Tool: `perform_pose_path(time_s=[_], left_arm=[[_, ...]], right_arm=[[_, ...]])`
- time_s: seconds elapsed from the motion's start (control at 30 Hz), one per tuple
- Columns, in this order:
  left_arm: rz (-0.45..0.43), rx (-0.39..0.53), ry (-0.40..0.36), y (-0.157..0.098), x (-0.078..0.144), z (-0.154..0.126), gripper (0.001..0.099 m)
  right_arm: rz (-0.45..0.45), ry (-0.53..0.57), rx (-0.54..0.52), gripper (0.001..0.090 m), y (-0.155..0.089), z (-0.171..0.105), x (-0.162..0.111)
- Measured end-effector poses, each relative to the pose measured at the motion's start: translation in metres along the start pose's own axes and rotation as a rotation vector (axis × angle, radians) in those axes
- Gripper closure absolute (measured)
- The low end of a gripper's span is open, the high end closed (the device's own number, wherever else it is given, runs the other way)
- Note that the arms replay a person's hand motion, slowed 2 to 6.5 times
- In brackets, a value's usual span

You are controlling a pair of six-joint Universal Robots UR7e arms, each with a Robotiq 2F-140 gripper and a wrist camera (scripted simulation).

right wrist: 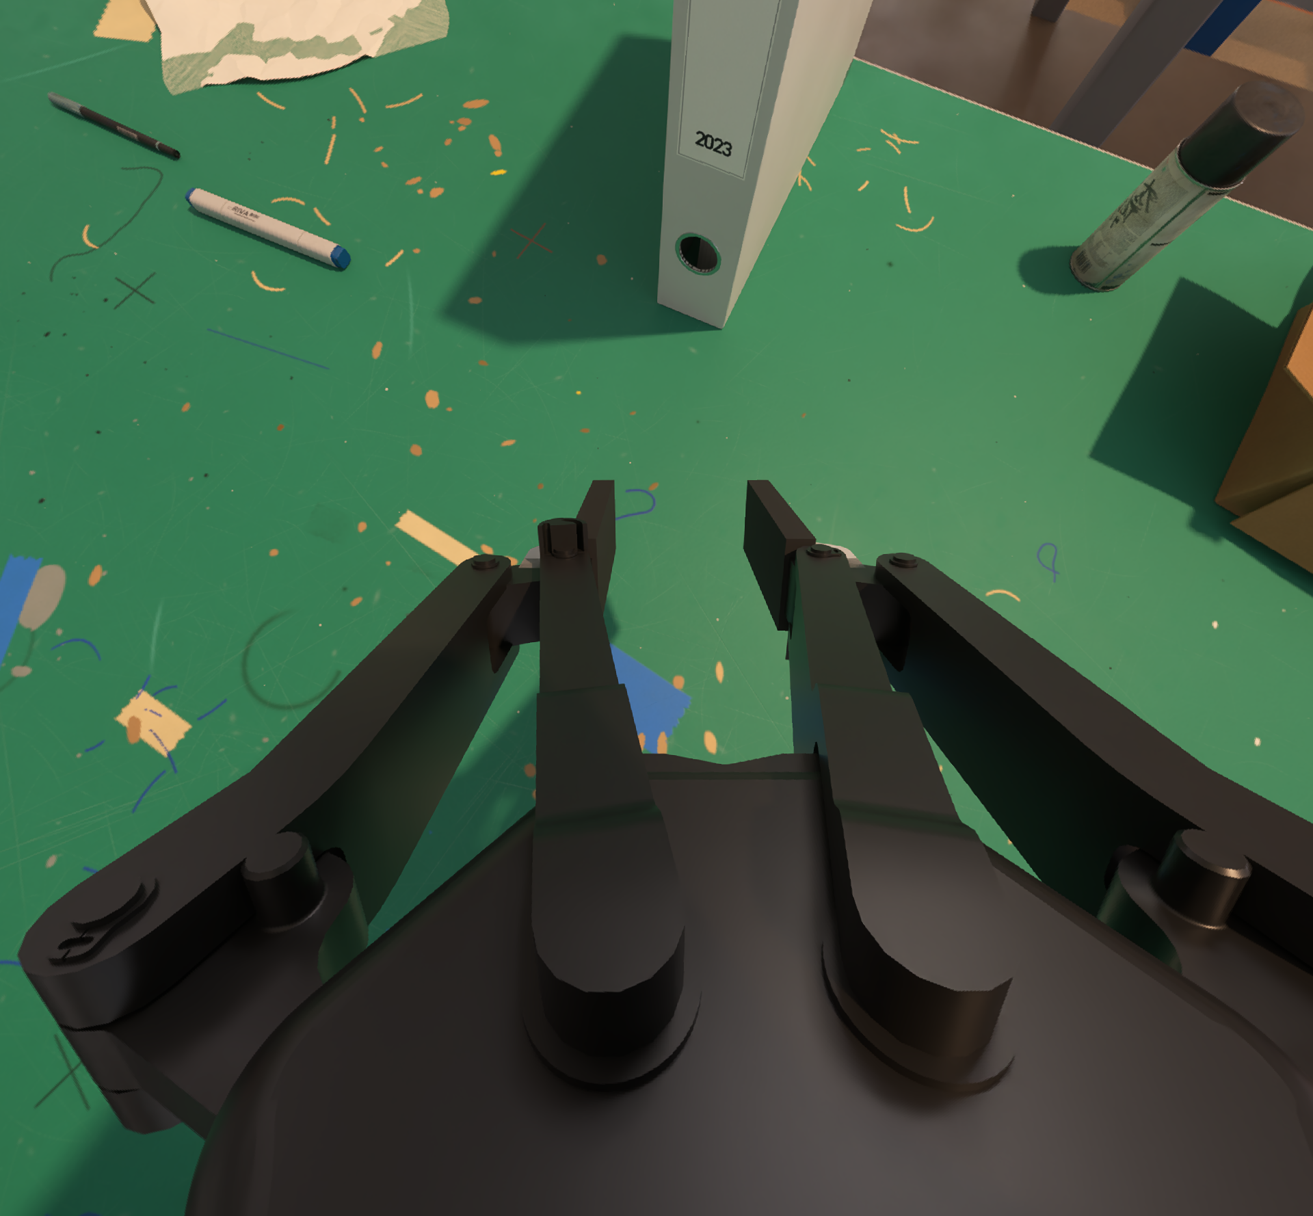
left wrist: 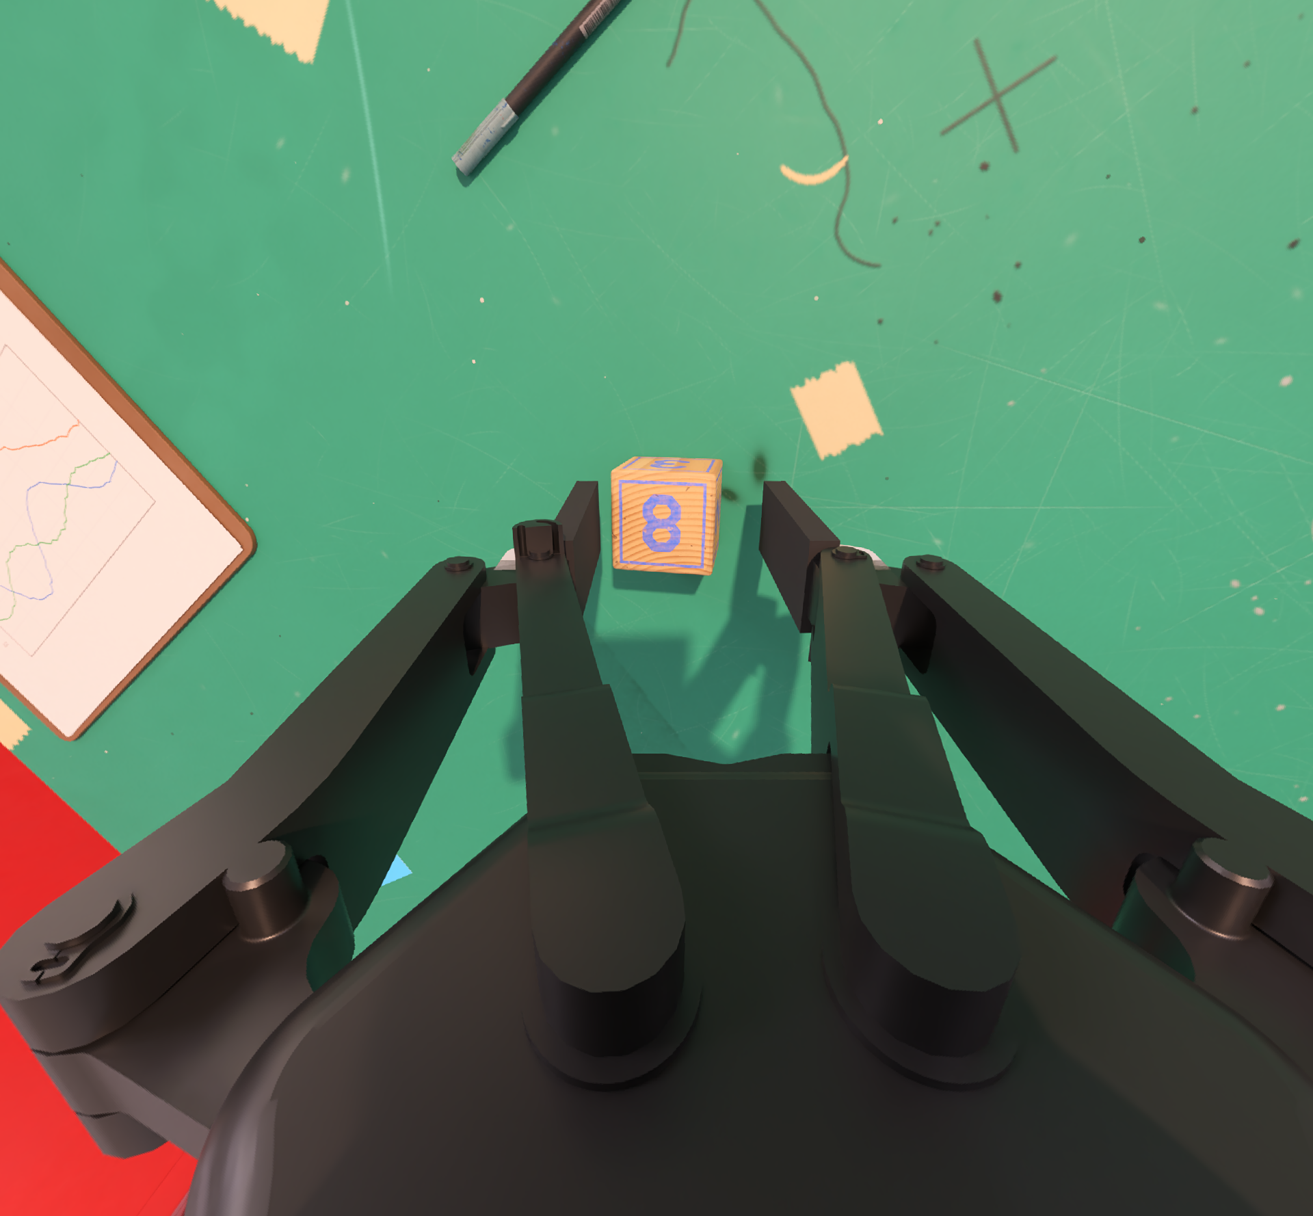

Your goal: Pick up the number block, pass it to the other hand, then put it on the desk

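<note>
Left end effector (left wrist: 671, 521) was open w/ block (left wrist: 666, 515) between its fingers, nothing held; best to centre, drop lower, then close. Right end effector (right wrist: 678, 521) was open, empty.

Bright, sharp wide-angle views; the binder (right wrist: 739, 116) casts a hard shadow leftward.

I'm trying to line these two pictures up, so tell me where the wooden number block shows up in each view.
Left wrist view: the number block sits just above centre on the green desk, between the open fingers of the left gripper, nearer the picture-left finger.
Right wrist view: the block is not in it; nothing lies between the open fingers of the right gripper.
Shared landmark: the dark pen, upper centre in the left view, upper left in the right.
</note>
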State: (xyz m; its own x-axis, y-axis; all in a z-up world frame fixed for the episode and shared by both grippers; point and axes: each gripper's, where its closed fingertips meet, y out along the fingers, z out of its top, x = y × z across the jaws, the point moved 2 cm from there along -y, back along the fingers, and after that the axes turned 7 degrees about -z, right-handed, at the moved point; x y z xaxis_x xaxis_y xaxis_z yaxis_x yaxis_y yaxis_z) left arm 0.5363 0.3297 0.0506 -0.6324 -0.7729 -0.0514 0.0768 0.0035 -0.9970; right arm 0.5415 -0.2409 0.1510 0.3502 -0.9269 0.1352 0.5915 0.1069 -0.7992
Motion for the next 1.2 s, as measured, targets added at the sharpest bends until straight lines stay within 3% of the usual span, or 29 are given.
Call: perform_pose_path(time_s=[0.4, 0.53, 1.2], left_arm=[[0.026, -0.027, 0.009, 0.0027, -0.0011, -0.0007, 0.0489], [0.042, -0.028, 0.007, 0.0015, -0.0037, -0.0006, 0.0594], [0.036, -0.023, 0.005, 0.0014, -0.0030, -0.0002, 0.0593]], right_arm=[[-0.002, -0.004, -0.006, 0.0415, 0.0009, -0.0007, 0.0001], [-0.004, -0.006, -0.007, 0.0415, 0.0010, -0.0007, 0.0002], [-0.004, -0.014, -0.010, 0.0415, 0.0018, -0.0005, -0.0010]])
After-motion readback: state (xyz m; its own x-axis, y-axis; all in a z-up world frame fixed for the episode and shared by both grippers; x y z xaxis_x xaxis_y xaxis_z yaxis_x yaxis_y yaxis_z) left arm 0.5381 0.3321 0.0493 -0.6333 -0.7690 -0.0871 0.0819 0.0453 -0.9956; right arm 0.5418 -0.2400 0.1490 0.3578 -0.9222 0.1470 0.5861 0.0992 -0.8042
